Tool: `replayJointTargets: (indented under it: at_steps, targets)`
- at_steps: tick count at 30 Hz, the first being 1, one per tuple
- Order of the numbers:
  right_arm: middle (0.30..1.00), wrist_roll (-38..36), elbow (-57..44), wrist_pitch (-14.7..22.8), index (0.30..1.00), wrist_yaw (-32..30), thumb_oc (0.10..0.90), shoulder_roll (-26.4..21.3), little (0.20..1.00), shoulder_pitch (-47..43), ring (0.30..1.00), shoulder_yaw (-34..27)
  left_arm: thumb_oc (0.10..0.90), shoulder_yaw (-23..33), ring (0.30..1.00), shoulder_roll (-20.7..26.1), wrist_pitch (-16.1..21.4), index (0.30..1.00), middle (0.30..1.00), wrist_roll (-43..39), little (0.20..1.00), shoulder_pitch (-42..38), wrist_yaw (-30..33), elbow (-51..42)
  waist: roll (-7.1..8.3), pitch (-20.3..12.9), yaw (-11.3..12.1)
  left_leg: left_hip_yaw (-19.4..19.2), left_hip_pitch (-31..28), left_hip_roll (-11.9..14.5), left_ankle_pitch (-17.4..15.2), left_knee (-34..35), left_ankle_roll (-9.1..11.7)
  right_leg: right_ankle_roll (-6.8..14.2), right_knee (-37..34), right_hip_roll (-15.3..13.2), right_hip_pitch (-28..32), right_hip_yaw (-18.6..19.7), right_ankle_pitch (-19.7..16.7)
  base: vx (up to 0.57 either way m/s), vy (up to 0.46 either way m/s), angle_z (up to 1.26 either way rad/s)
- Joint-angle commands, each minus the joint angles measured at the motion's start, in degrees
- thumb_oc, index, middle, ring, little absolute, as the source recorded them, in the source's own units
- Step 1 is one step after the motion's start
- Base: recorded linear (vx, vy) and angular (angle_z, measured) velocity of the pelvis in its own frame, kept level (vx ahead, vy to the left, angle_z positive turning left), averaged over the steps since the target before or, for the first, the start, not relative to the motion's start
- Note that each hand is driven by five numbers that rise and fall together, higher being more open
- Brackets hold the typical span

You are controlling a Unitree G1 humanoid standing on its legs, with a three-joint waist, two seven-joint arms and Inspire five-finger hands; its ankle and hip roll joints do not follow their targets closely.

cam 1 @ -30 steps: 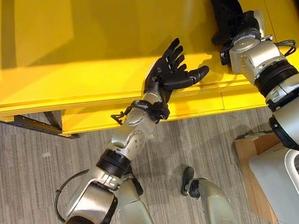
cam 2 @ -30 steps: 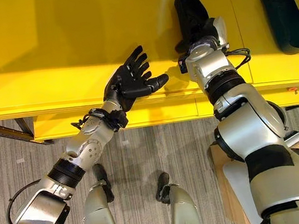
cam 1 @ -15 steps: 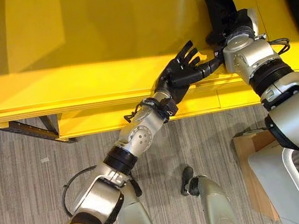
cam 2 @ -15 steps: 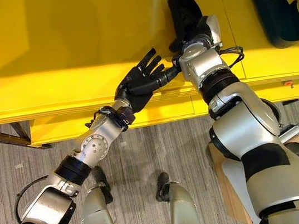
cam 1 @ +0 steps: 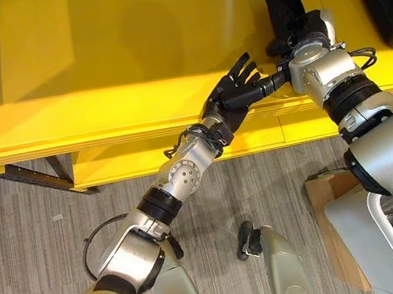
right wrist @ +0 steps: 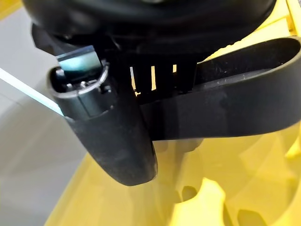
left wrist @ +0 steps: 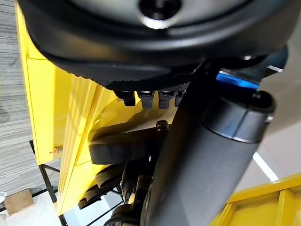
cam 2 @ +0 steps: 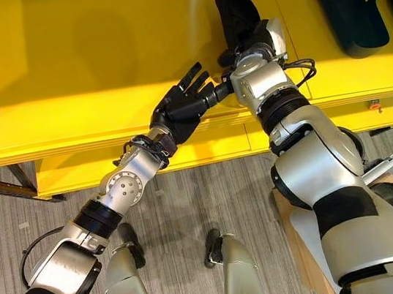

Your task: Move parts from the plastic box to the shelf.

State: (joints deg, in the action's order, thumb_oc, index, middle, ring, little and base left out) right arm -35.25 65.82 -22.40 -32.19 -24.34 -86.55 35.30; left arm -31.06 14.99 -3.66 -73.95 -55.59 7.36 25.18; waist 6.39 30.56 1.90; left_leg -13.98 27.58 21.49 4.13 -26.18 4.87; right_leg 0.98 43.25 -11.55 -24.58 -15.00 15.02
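1. Your right hand point(cam 2: 253, 39) is gripping a black part point(cam 2: 234, 6), fingers wrapped around its near end as you hold it just above the yellow shelf point(cam 2: 80, 61).
2. Your left hand point(cam 2: 184, 104) is reaching across with fingers spread and empty, its thumb touching your right wrist.
3. Two more black parts point(cam 2: 344, 8) are lying on the shelf farther to your right, well apart from both hands.

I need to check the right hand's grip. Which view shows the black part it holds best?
The right eye view: the part shows whole above the yellow shelf, the right hand at its near end. The left eye view shows much the same; the right wrist view shows a close strip under the thumb.
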Motion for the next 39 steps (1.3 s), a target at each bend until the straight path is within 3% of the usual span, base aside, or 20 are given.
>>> replayJointTargets:
  at_steps: [1,3,5,6,10,12,14,18,22,28,30,31,32,33,34,36,39]
  targets:
    - [0.300,2.89,-0.46,4.08,0.300,-0.34,0.400,-2.46,0.300,-12.67,0.300,4.58,0.900,2.16,1.000,-4.28,5.60,1.000,1.000,-1.13,1.000,-12.26,-1.53,-4.85,-1.77,-4.46,0.70,-1.36,-10.20,8.94,2.25,9.42,7.38,1.16,1.31,1.39,0.46,0.52,0.74,0.05,-0.202,0.10]
    - [0.300,3.69,-0.21,3.21,0.300,-0.13,0.400,-3.25,0.300,-12.84,0.300,5.45,0.900,3.21,1.000,-5.54,5.28,1.000,1.000,0.33,1.000,-13.15,-2.55,-4.30,-2.46,-4.78,-0.78,-8.35,-11.85,10.73,5.32,12.52,8.90,0.87,-1.79,1.06,2.39,-2.84,-0.02,0.01,-0.269,0.27]
    - [0.300,3.92,0.08,3.12,0.300,0.09,0.400,-3.60,0.300,-13.04,0.300,6.04,0.900,3.40,1.000,-5.92,5.08,1.000,1.000,0.46,1.000,-14.02,-2.71,-3.82,-2.89,-4.68,-1.28,-10.97,-12.65,10.71,5.38,12.93,8.82,0.51,-2.49,0.86,3.16,-4.04,0.22,-0.02,-0.151,0.71]
    - [0.300,4.43,0.53,3.31,0.300,0.76,0.400,-3.45,0.300,-12.92,0.300,6.59,0.900,2.99,1.000,-5.42,6.26,1.000,1.000,-0.86,1.000,-14.71,-3.80,-3.01,-3.30,-4.69,-1.29,-11.66,-13.19,9.04,4.10,11.91,8.23,0.24,-3.64,1.01,3.91,-4.27,0.03,-0.01,-0.079,0.88]
    - [0.300,5.33,0.66,3.28,0.300,1.35,0.400,-3.31,0.300,-13.15,0.300,7.94,0.900,2.60,1.000,-5.08,8.13,1.000,1.000,-2.71,1.000,-16.60,-5.15,-1.79,-3.94,-4.25,-1.39,-12.49,-11.99,5.89,2.54,10.36,7.16,0.62,-7.70,0.63,5.25,-4.41,-1.86,-0.02,-0.021,0.09]
    - [0.300,5.43,0.70,3.36,0.300,0.77,0.400,-3.45,0.300,-13.13,0.300,8.91,0.900,1.80,1.000,-3.91,9.34,1.000,1.000,-4.71,1.000,-17.60,-6.16,-1.79,-4.58,-3.63,-0.79,-11.20,-9.57,1.57,1.76,9.73,5.97,0.50,-12.17,1.64,6.23,-3.26,-3.73,-0.02,0.003,-0.05]
    - [0.300,5.21,0.68,3.62,0.300,0.75,0.400,-3.60,0.300,-12.99,0.300,9.17,0.900,1.71,1.000,-3.11,9.45,1.000,1.000,-5.53,1.000,-17.79,-6.69,-2.19,-4.73,-3.41,-0.62,-11.16,-8.78,-0.20,1.66,9.79,5.51,0.59,-14.94,2.19,7.02,-3.10,-4.91,0.01,0.005,-0.10]
    - [0.300,6.06,-0.07,4.52,0.300,0.69,0.400,-3.78,0.300,-11.96,0.300,9.11,0.900,1.95,1.000,0.19,9.01,1.000,1.000,-7.42,1.000,-17.65,-8.76,-3.87,-4.87,-3.19,1.33,-8.08,-6.38,-6.65,-0.17,8.88,3.45,0.54,-19.54,4.75,8.63,-1.81,-6.98,-0.01,0.016,0.01]
    - [0.300,5.50,-0.97,4.51,0.300,0.97,0.400,-3.99,0.300,-11.80,0.300,10.05,0.900,2.02,1.000,1.76,8.10,1.000,1.000,-7.89,1.000,-17.38,-9.39,-5.56,-4.44,-3.71,2.16,-7.11,-7.89,-8.78,-2.34,9.29,1.93,0.47,-20.38,5.62,9.24,-1.94,-6.91,0.00,0.064,-0.03]
    - [0.300,5.22,-0.40,3.69,0.300,1.94,0.400,-4.64,0.300,-12.46,0.300,12.97,0.900,0.39,1.000,2.71,9.84,1.000,1.000,-10.20,1.000,-17.83,-12.90,-4.37,-4.24,-4.86,2.35,-9.26,-13.50,-10.67,-5.55,10.09,0.44,-0.16,-20.21,5.72,11.95,-4.23,-5.98,0.03,0.174,0.09]
    - [0.300,6.04,-0.42,3.04,0.300,2.47,0.400,-4.88,0.300,-12.46,0.300,13.06,0.900,-0.14,1.000,2.94,10.22,1.000,1.000,-11.21,1.000,-17.79,-13.61,-3.83,-4.52,-5.13,2.69,-9.71,-14.50,-10.77,-5.75,9.94,-0.15,-0.16,-15.19,4.97,11.47,-5.45,-4.60,0.05,0.198,-0.03]
    - [0.300,7.16,-0.71,2.31,0.300,3.08,0.400,-4.82,0.300,-12.02,0.300,12.67,0.900,0.16,1.000,2.59,9.62,1.000,1.000,-11.43,1.000,-17.50,-13.56,-4.15,-5.14,-5.16,2.75,-9.95,-15.78,-10.74,-6.20,9.46,-1.38,0.46,-5.30,3.62,9.46,-5.71,-2.90,0.07,0.208,-0.06]
    - [0.300,7.51,-0.84,2.02,0.300,3.21,0.400,-4.77,0.300,-11.86,0.300,12.51,0.900,0.31,1.000,2.45,9.36,1.000,1.000,-11.27,1.000,-17.39,-13.32,-4.31,-5.15,-5.16,2.69,-9.99,-16.12,-10.95,-6.47,9.35,-1.68,0.86,-3.15,3.00,8.77,-5.48,-2.76,0.10,0.234,-0.05]
    - [0.300,7.99,-1.00,1.41,0.300,3.42,0.400,-4.66,0.300,-11.58,0.300,12.13,0.900,0.45,1.000,2.09,9.06,1.000,1.000,-10.84,1.000,-17.18,-12.60,-4.45,-5.21,-5.21,2.60,-9.82,-16.69,-11.19,-7.15,8.92,-2.30,1.65,-0.16,1.54,7.91,-4.86,-3.05,0.13,0.087,0.02]
    - [0.300,8.80,-1.20,0.40,0.300,3.90,0.400,-4.73,0.300,-10.76,0.300,11.06,0.900,0.53,1.000,1.08,9.22,1.000,1.000,-10.10,1.000,-16.62,-11.46,-4.46,-5.16,-5.48,2.39,-9.38,-17.84,-11.09,-9.10,7.09,-3.68,2.90,1.08,-1.80,8.36,-3.30,-3.81,0.15,-0.008,-0.01]
    - [0.300,9.21,-1.25,-0.03,0.300,3.47,0.400,-5.43,0.300,-10.11,0.300,9.67,0.900,0.70,1.000,0.39,8.41,1.000,1.000,-10.05,1.000,-16.86,-11.81,-4.63,-4.65,-5.37,2.04,-8.32,-17.77,-10.94,-11.32,3.94,-4.55,3.80,-3.68,-4.18,10.52,0.21,-5.63,0.07,-0.233,0.02]
    - [0.300,8.79,-1.41,0.62,0.300,1.57,0.400,-6.55,0.300,-10.29,0.300,8.17,0.900,-0.55,1.000,-0.95,7.35,1.000,1.000,-8.16,1.000,-19.64,-11.97,-4.30,-3.72,-4.86,1.41,-5.70,-14.02,-9.05,-14.07,-1.75,-4.31,5.53,-15.63,-9.55,13.86,6.76,-13.25,-0.13,-0.489,0.40]
